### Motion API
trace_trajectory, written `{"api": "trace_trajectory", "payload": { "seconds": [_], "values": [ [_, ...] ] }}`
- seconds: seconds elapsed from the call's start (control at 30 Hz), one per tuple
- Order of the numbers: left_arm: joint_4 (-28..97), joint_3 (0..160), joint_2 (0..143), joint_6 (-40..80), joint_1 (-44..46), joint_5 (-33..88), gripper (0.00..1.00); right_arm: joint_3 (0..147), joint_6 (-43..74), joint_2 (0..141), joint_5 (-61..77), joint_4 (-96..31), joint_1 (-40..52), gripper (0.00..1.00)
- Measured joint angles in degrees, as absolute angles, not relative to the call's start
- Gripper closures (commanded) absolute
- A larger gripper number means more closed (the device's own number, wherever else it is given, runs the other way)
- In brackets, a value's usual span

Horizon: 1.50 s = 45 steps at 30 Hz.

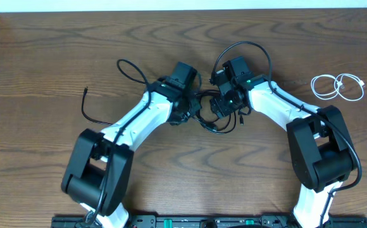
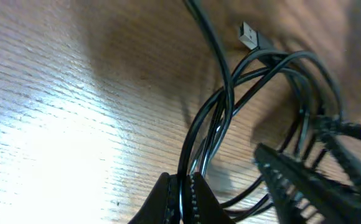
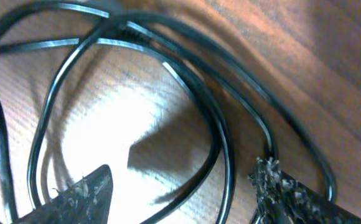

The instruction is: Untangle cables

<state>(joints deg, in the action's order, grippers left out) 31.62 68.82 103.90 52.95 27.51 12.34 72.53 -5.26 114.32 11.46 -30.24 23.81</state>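
A tangle of thin black cables (image 1: 214, 119) lies at the table's middle between the two grippers. My left gripper (image 2: 182, 186) is shut on strands of the black cables (image 2: 221, 118); a silver USB plug (image 2: 249, 35) shows beyond. My right gripper (image 3: 183, 180) is open, its fingers wide apart over loops of the black cables (image 3: 221, 134), which pass between them. In the overhead view the left gripper (image 1: 188, 107) and right gripper (image 1: 224, 104) sit close together over the tangle. A white cable (image 1: 339, 86) lies coiled at the far right.
The loose end of a thin black cable (image 1: 90, 109) lies on the wooden table at the left. The right gripper's finger (image 2: 305, 180) shows at the lower right of the left wrist view. Thicker black arm cords loop above both wrists.
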Motion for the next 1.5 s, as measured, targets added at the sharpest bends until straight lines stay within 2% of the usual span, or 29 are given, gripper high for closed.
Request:
{"api": "trace_trajectory", "payload": {
  "seconds": [0.37, 0.5, 0.73, 0.9, 1.13, 1.3, 1.5],
  "values": [
    [33.32, 68.82, 103.72, 44.95, 26.15, 12.78, 0.93, 72.73, -5.28, 114.21, 11.25, -31.48, 23.81, 0.28],
    [36.99, 68.79, 103.72, 42.11, 26.15, 8.93, 0.92, 72.73, -5.28, 114.21, 11.25, -31.48, 23.81, 0.28],
    [38.57, 68.79, 103.72, 40.4, 26.15, 3.81, 0.92, 72.73, -5.28, 114.21, 11.27, -31.46, 23.81, 0.27],
    [38.57, 68.79, 103.72, 40.21, 26.15, 2.96, 0.89, 72.73, -5.28, 114.21, 11.29, -31.46, 23.81, 0.27],
    [38.83, 68.79, 103.72, 40.03, 26.15, 2.61, 0.89, 72.73, -5.28, 114.21, 11.31, -31.44, 23.81, 0.27],
    [39.05, 68.79, 103.72, 40.07, 26.15, 2.63, 0.83, 72.73, -5.28, 114.21, 11.31, -31.44, 23.81, 0.27],
    [39.07, 68.79, 103.72, 39.97, 26.15, 2.63, 0.67, 72.73, -5.28, 114.21, 11.31, -31.42, 23.81, 0.27]
  ]
}}
